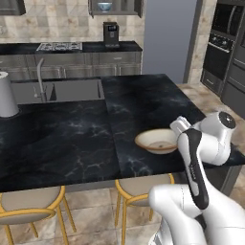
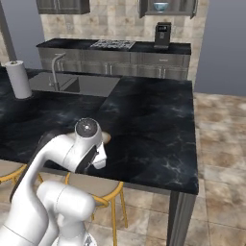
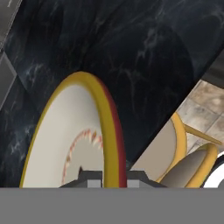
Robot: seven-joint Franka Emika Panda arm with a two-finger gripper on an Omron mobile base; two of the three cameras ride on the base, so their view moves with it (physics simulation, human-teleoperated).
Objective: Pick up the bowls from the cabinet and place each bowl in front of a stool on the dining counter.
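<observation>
Dining counter (image 1: 72,139) | cream bowl (image 1: 157,140) near edge | jaws pinching its rim

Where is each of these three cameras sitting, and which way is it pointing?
Left base view: behind the arm's left, looking forward and down over the dining counter and cream bowl; arm at lower right.
Right base view: behind its right, same counter; arm at lower left.
Hand view: on the hand, looking along fingers shut on the bowl's rim.
All share counter and bowl.

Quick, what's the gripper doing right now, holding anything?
Gripper: shut on the rim of the cream bowl, which sits on the dining counter.
</observation>
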